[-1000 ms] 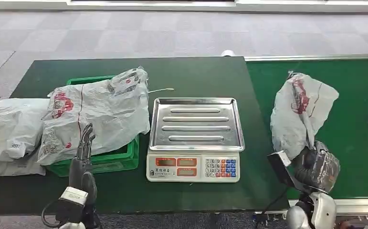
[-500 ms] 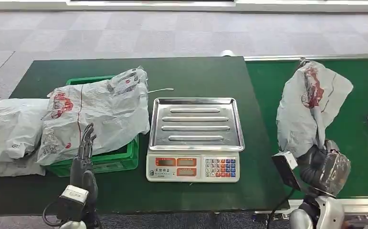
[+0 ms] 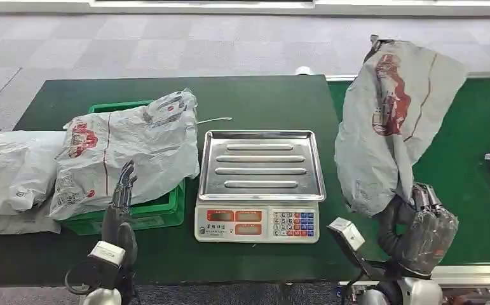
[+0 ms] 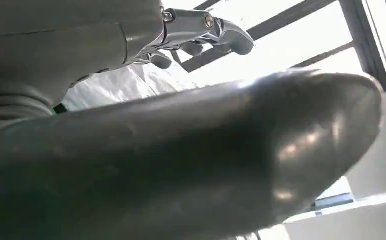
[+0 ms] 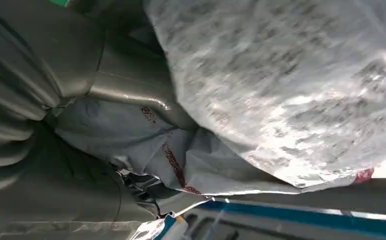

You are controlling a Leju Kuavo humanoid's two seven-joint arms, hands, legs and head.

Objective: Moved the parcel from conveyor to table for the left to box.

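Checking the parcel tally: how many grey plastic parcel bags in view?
3: one held up by the right hand over the conveyor, one across the green crate, one at the table's left edge. More may lie underneath.

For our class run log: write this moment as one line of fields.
right hand: holds grey parcel raised over conveyor | left hand: open beside green crate | scale: tray bare

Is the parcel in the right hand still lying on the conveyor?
No, lifted: the parcel stands upright, gripped at its lower end by the right hand.
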